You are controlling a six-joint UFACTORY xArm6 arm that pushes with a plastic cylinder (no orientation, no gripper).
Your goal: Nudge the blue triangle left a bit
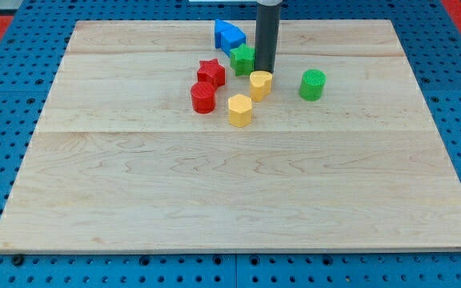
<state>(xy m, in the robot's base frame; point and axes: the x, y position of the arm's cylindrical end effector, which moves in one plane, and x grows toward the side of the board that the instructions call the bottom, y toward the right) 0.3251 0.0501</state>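
The blue triangle [231,37] lies near the board's top edge, with another blue block [221,30] touching it at its lower right. My tip [264,70] stands below and to the right of the blue triangle, apart from it. The tip sits just right of a green star [242,58] and right above a yellow block [261,83], close to or touching both.
A red star [211,73] and a red cylinder [203,98] lie left of the tip. A yellow hexagon [240,110] lies below it. A green cylinder [313,84] stands to the right. The wooden board [230,200] rests on a blue pegboard.
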